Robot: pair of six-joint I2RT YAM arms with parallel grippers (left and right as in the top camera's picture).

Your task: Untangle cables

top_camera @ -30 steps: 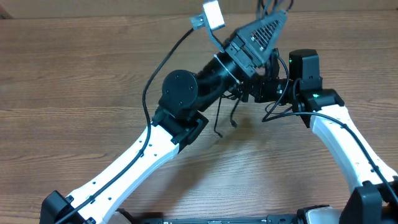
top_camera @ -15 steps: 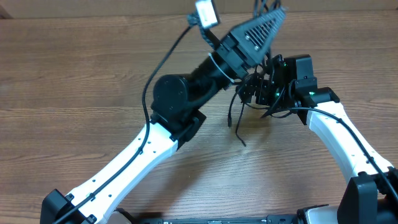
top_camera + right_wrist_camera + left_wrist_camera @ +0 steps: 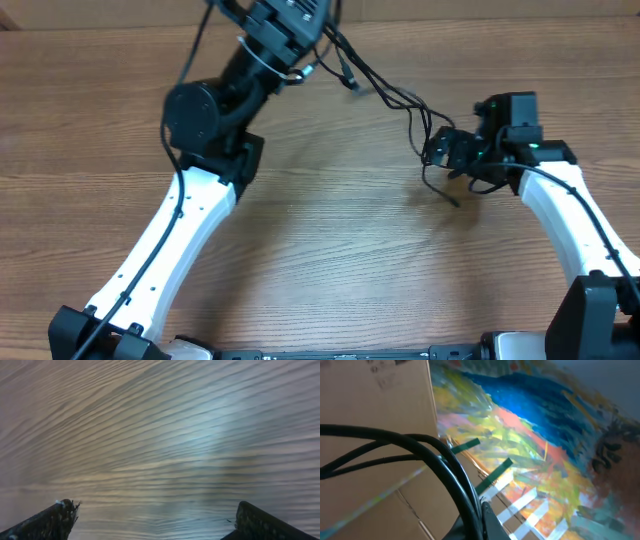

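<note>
Overhead, two white-and-black arms reached over a wooden table [image 3: 330, 250]. The left gripper [image 3: 318, 25] was held high at the far edge of the picture, clenched on the cables [image 3: 380, 88]. Its wrist camera showed several black strands [image 3: 420, 450] arching away from the pinched tips. Beyond them were only a cardboard box [image 3: 370, 400] and a bright painting [image 3: 530, 425], so that camera pointed away from the table.

From the left gripper the cables sloped down and away toward the right gripper [image 3: 157, 515]. One short plug end [image 3: 350, 85] dangled just below the left gripper. The rest gathered in small loops beside and beneath the right gripper [image 3: 445, 150], with a loose tail [image 3: 450, 197] reaching the table just under it.

The right gripper was spread wide and grasped nothing. Its own camera showed both fingers [image 3: 50, 520] at the lower corners, with only bare wood grain between them. Whether any strand rested against its housing could not be told from above.

The high left grip probably served to stretch the bundle, so that the strands hung apart and crossings showed. The right gripper was moving away from the low clump, open and empty. The loops there looked knotted together, so the untangling appeared far from done.
</note>
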